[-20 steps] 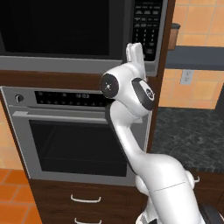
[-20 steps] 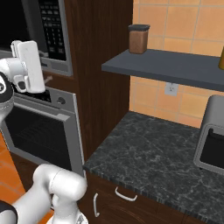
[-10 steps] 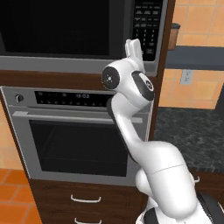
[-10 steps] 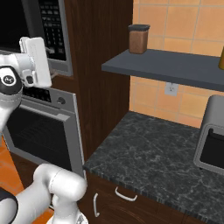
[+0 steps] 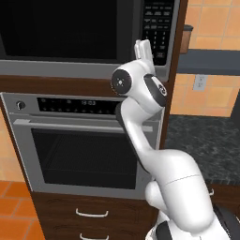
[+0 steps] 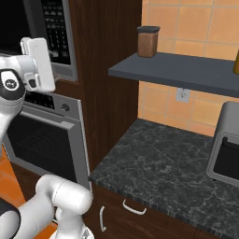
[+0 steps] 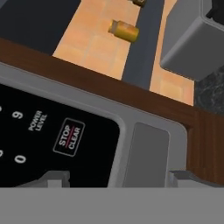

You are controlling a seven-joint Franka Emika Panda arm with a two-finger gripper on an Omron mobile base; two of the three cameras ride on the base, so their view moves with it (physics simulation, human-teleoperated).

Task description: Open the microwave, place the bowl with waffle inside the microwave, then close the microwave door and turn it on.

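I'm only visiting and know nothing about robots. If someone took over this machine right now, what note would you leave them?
Gripper: jaws wide apart, holding nothing, close to the lower right corner of the microwave keypad, straddling a grey panel beside the STOP/CLEAR key.
Microwave door: shut. Its dark glass hides the inside, so I cannot tell whether the bowl and waffle are in.
Done: unclear.
Left: check inside; if the bowl is there, just start it, otherwise the whole job remains.

The robot arm [image 5: 140,122] was white, smooth and round, like fat tubes joined together. Its joints had dark grey rings and round caps. The hand [image 6: 39,63] was a flat white block.
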